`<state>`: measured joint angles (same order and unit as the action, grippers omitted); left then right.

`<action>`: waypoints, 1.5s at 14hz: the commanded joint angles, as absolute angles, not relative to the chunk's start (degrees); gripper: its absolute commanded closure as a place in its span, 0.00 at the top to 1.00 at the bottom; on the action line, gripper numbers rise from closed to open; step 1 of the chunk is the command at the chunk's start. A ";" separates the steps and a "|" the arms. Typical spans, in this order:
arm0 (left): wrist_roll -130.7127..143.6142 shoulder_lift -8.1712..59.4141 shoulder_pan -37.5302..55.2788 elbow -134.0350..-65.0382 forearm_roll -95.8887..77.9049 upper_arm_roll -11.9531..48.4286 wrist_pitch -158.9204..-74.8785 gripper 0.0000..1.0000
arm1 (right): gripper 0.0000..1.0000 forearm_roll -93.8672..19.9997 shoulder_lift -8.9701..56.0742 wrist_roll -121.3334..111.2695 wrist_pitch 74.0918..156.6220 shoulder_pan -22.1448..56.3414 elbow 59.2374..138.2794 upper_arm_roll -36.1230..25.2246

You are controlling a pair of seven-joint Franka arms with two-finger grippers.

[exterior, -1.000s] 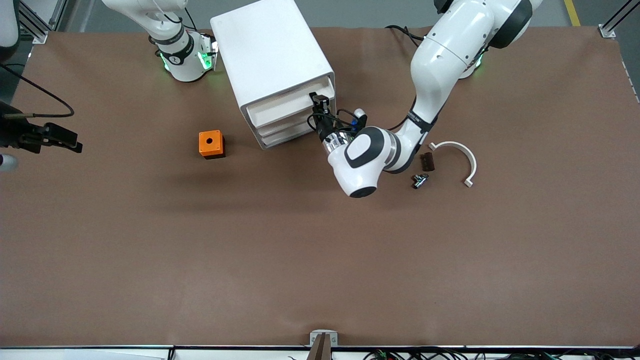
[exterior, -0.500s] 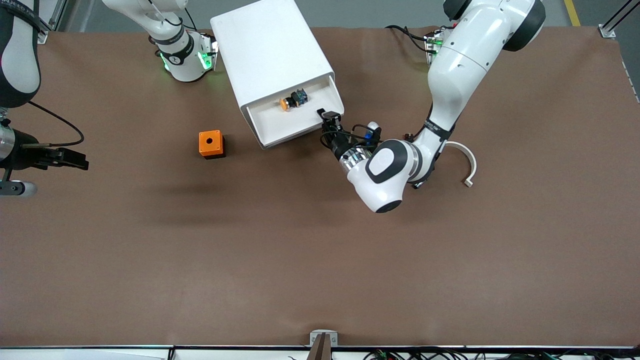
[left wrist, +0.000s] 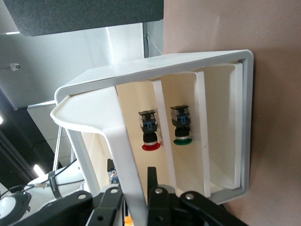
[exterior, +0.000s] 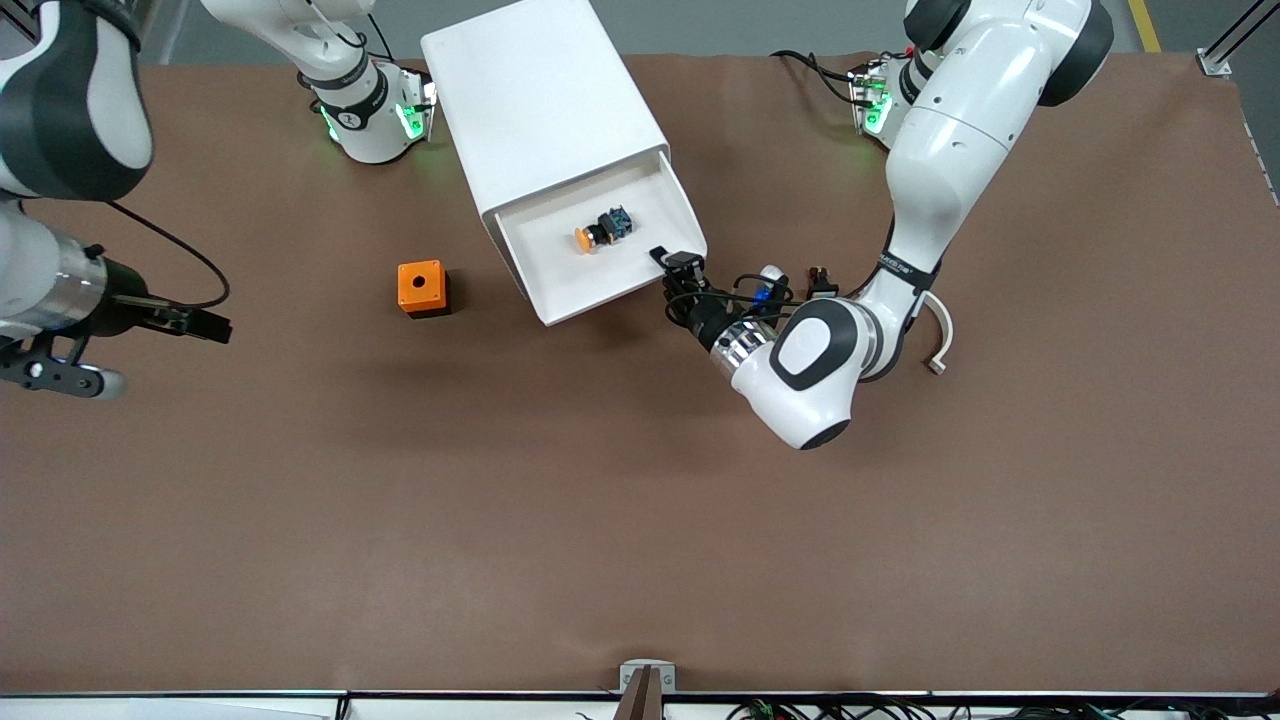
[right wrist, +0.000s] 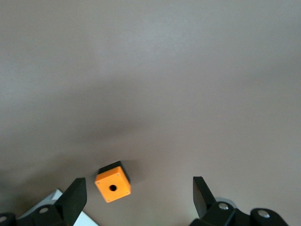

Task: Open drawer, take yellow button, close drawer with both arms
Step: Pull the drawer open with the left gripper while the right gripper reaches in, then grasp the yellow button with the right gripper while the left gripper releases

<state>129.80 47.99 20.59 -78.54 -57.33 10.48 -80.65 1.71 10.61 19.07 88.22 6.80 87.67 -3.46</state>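
The top drawer [exterior: 560, 275] of the white cabinet [exterior: 540, 110] stands pulled far out. The button [exterior: 598, 230], with its orange cap and black-and-blue body, lies in the drawer. My left gripper [exterior: 680, 262] is shut on the drawer's front wall at the corner toward the left arm's end. In the left wrist view the front wall [left wrist: 127, 155] runs between the fingers of the left gripper [left wrist: 134, 184]. My right gripper [exterior: 213, 328] is open and empty over bare table toward the right arm's end. In the right wrist view the right gripper [right wrist: 138, 188] shows wide open.
An orange cube [exterior: 422, 288] with a round hole sits on the table beside the cabinet, also in the right wrist view [right wrist: 113, 187]. A white curved part [exterior: 940, 325] and a small black part [exterior: 820, 278] lie by the left arm. Red-capped [left wrist: 149, 136] and green-capped [left wrist: 181, 128] buttons show inside the cabinet.
My left gripper has pulled the top drawer out toward the front camera, and the button has come into sight. My right arm has moved in toward the orange cube.
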 commanded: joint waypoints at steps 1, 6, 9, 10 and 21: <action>129.64 49.31 19.60 -77.61 -57.66 9.93 -82.09 0.18 | 1.00 0.88 10.55 28.01 87.27 10.36 87.01 -3.60; 129.55 49.31 18.98 -77.52 -57.66 10.02 -82.09 0.23 | 1.00 -0.53 10.81 44.26 89.90 21.42 87.10 -3.60; 129.55 49.22 18.63 -77.52 -58.18 10.02 -82.18 0.41 | 1.00 -1.32 11.25 55.08 92.54 27.93 87.45 -3.60; 129.46 49.22 18.55 -77.52 -58.88 10.02 -82.18 0.53 | 1.00 -1.75 11.51 58.50 93.51 29.69 87.54 -3.60; 110.00 48.69 17.49 -73.49 -61.96 10.20 -81.83 1.00 | 1.00 -1.93 13.09 83.92 103.79 43.15 94.83 -3.60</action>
<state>117.00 48.25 17.72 -75.84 -60.91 10.24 -82.29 -1.26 12.99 80.65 102.41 41.35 94.16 -2.93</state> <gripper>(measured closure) 0.000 0.000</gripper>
